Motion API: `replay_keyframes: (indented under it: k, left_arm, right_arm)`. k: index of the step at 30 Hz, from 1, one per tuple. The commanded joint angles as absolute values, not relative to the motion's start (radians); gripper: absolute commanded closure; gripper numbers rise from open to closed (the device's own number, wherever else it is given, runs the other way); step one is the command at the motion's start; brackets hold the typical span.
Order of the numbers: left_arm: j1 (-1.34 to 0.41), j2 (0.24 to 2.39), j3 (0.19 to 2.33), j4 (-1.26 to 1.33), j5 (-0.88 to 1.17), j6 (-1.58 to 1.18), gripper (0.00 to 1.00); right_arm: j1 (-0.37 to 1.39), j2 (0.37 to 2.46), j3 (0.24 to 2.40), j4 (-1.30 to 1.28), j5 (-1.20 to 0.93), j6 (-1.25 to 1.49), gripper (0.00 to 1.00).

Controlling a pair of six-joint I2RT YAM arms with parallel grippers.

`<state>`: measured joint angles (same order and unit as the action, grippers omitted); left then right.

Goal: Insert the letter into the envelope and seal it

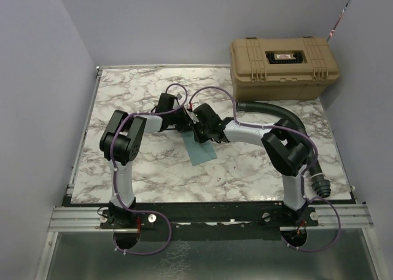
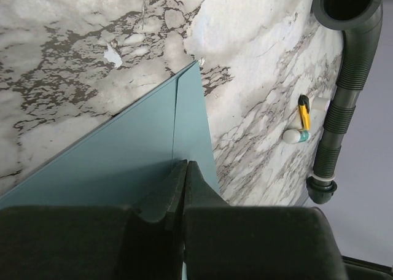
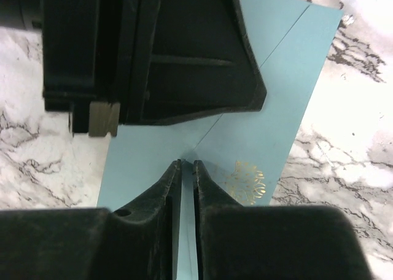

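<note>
Flat teal-blue paper envelope [image 1: 199, 150] at the centre of the grey-veined marble surface [image 1: 258, 169], flap folded down. The tan letter is not seen and is presumed enclosed. The left fingers [image 2: 206, 191], fully closed, are pressed on the flap. The right fingers [image 3: 215, 191], barely parted, hold nothing. Sealing is judged unfinished. A tan plastic case [image 1: 284, 60] stands at 1 o'clock, and grey walls enclose the surface.

Two arms, left arm [image 1: 124, 177] & right arm [image 1: 295, 191], each w/ white tubular links btwn chunky black joint housings & a black base w/ a small red bit on it. Thin purple cable [image 1: 170, 229] loops out at each base & runs up along the links. Left gripper [image 2: 184, 167] & right gripper [image 3: 187, 164] have matte black wedge-shaped fingers, broad blocky roots tapering to narrow tips.
</note>
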<state>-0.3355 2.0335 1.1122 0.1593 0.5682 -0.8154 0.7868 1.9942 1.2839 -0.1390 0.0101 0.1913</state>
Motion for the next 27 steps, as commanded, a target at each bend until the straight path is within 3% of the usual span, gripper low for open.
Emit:
replay_keyframes:
  k: [1, 10, 27]
  left_arm:
    - [-0.328, 2.059, 1.082, 0.131, 0.546, -0.795, 1.00]
    - [-0.321, 2.071, 1.058, 0.126, 0.544, -0.795, 1.00]
    - [-0.308, 2.112, 1.084, 0.101, 0.553, -0.763, 1.00]
  right_arm:
    - [0.788, 2.036, 1.325, -0.147, 0.081, 0.178, 0.89]
    - [0.801, 2.035, 1.267, -0.185, 0.085, 0.185, 0.99]
    - [0.810, 1.956, 1.122, -0.245, 0.123, 0.286, 0.99]
